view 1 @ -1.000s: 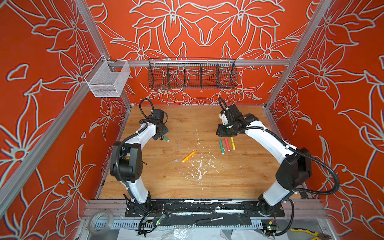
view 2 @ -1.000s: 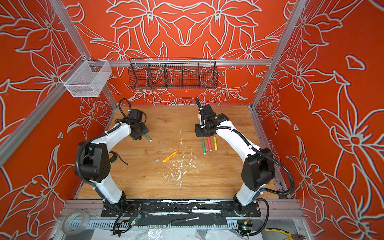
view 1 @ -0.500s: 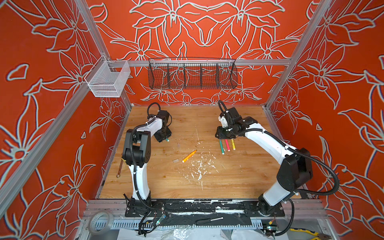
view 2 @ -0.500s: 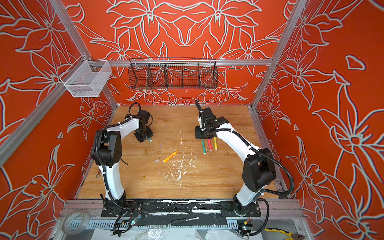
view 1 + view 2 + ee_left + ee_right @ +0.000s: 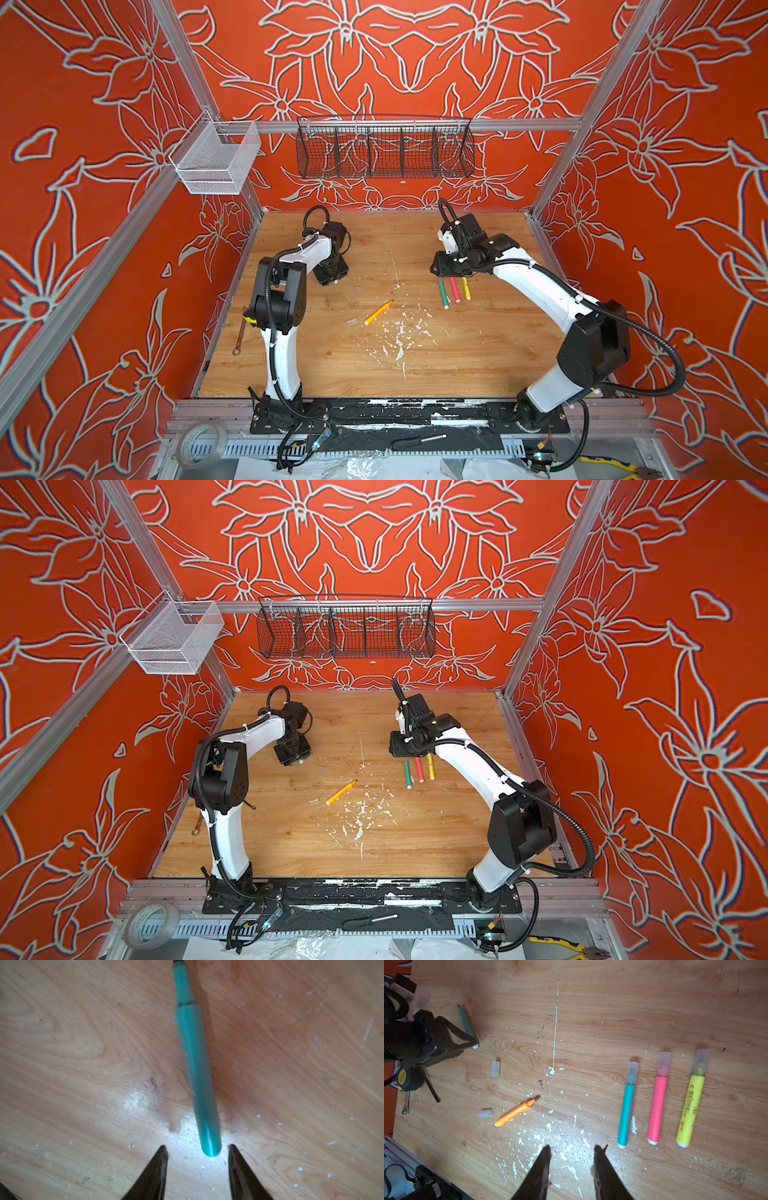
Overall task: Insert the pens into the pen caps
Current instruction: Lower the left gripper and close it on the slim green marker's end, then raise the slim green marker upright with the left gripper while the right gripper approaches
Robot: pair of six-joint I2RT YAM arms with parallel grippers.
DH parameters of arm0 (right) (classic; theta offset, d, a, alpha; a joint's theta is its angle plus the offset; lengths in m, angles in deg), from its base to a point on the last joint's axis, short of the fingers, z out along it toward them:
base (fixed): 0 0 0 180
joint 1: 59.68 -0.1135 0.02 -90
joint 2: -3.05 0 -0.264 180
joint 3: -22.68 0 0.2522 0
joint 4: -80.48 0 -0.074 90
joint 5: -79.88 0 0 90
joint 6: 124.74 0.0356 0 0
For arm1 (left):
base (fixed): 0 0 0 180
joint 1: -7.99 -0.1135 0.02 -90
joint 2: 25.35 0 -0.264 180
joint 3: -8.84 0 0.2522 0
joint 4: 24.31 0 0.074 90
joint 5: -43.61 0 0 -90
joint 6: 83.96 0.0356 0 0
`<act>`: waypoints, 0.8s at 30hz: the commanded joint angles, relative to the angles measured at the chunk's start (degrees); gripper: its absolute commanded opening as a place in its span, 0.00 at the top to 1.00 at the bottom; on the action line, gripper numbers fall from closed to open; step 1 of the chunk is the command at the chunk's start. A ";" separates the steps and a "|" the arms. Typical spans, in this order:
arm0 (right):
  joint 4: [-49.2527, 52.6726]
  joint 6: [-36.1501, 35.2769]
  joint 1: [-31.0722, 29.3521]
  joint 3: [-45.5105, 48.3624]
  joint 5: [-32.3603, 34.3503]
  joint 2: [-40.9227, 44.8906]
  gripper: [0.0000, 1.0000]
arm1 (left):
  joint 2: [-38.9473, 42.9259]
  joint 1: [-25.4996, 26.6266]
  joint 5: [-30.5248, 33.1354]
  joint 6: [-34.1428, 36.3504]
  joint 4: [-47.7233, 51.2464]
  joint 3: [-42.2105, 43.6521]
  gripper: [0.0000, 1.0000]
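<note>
Orange flower-patterned walls (image 5: 104, 208) box in a paint-flecked wooden tabletop (image 5: 457, 353). In both top views my left end effector (image 5: 332, 277) sits low at the far left. My right end effector (image 5: 446, 270) is at the far right, with a capped teal pen (image 5: 443, 293), pink pen (image 5: 454, 289) and yellow pen (image 5: 466, 288) in a row just near of it. An uncapped orange pen (image 5: 378, 311) lies mid-tabletop, a clear cap (image 5: 351, 321) just left of its butt end.

On the left wrist view, the left end effector is released. Its fingers (image 5: 160, 1163) stand apart either side of the butt end of an uncapped teal pen (image 5: 195, 1072) lying flat, not pinching it.

On the right wrist view, the right end effector is also released, nothing between its fingers (image 5: 542, 1167). A second clear cap (image 5: 495, 1069) lies between the left end effector and the orange pen.
</note>
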 commanded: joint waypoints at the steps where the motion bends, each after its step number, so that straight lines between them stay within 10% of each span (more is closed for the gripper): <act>1: -0.36 0.41 -0.34 1.23 -0.54 1.52 0.63 | -0.58 -0.52 0.66 -0.77 0.56 1.23 0.56; 8: -0.25 0.31 -0.31 1.26 -0.55 2.64 0.63 | -2.42 -1.40 1.53 1.64 -0.58 0.97 0.78; 18: -0.91 0.83 -0.38 2.13 -1.15 3.10 0.63 | -2.56 -2.49 2.03 5.80 -2.45 0.76 0.68; 24: -0.78 0.74 -0.43 2.12 -1.06 3.83 0.63 | -3.44 -2.74 2.16 8.43 -2.92 0.27 0.88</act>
